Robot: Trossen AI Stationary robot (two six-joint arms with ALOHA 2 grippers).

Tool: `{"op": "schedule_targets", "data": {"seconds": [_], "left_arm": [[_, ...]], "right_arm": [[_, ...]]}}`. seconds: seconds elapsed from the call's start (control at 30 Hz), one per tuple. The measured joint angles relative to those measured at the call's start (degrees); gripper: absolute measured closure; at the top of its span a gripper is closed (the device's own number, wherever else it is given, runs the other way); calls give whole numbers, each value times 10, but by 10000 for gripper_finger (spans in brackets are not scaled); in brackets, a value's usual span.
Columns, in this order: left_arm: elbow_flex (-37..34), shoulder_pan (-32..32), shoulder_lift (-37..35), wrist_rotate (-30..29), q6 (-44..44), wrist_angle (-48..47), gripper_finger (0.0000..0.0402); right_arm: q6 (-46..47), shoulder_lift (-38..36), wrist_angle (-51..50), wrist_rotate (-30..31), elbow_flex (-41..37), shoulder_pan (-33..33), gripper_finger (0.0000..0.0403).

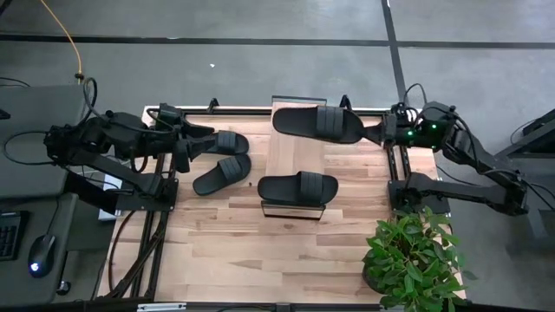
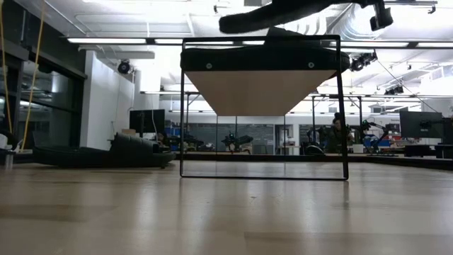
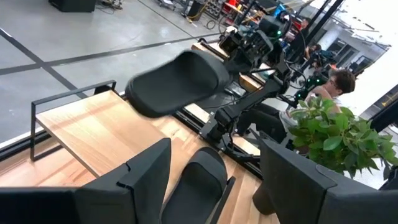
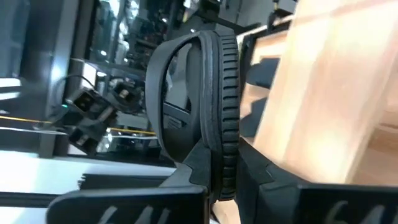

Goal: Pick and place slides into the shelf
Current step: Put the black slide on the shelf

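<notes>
Our right gripper is clamped on the toe end of one slide, holding it above the far end of the shelf; the low view shows that slide hanging in the air over the plank top. A second slide lies across the shelf's near end. Two more slides rest on the table left of the shelf, one nearer us and one farther back. Our left gripper sits at that farther slide with its fingers partly open; the left wrist view shows the slide between them. A potted plant stands at the table's near right corner.
</notes>
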Motion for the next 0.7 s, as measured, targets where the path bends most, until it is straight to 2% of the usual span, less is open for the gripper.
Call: {"op": "schedule_targets", "data": {"seconds": [0.13, 0.37, 0.43, 0.57, 0.7], "left_arm": [[0, 0, 8, 0, 0, 3, 172], [0, 0, 9, 0, -3, 3, 172], [0, 0, 9, 0, -4, 3, 172], [0, 0, 9, 0, -4, 3, 172], [0, 0, 9, 0, -5, 3, 172]], "right_arm": [[6, -5, 1, 18, 0, 18, 391], [2, -39, -44, 89, -3, 60, 391], [16, -66, -29, 100, -37, 71, 391], [82, -132, 72, 114, -150, 85, 394], [115, -159, 168, 134, -233, 94, 398]]}}
